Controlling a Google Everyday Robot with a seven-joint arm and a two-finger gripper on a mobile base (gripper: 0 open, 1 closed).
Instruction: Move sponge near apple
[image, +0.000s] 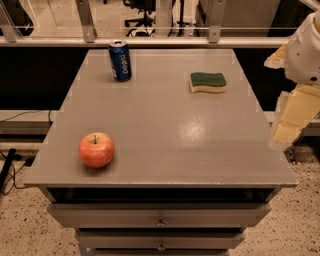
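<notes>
One grey counter (165, 130), with drawers (160, 215) under it, carries three things. Off its right edge hangs the gripper (289, 120), pale and blocky below a white arm (305, 50); whether it is wide or narrow I cannot tell. Well apart from the gripper, far to its left by the front edge, sits the apple (96, 150). Also far left, but at the back, a blue can (120, 60) stands upright. Nearest the gripper, left of it and farther back, lies the sponge (208, 82), green side up.
</notes>
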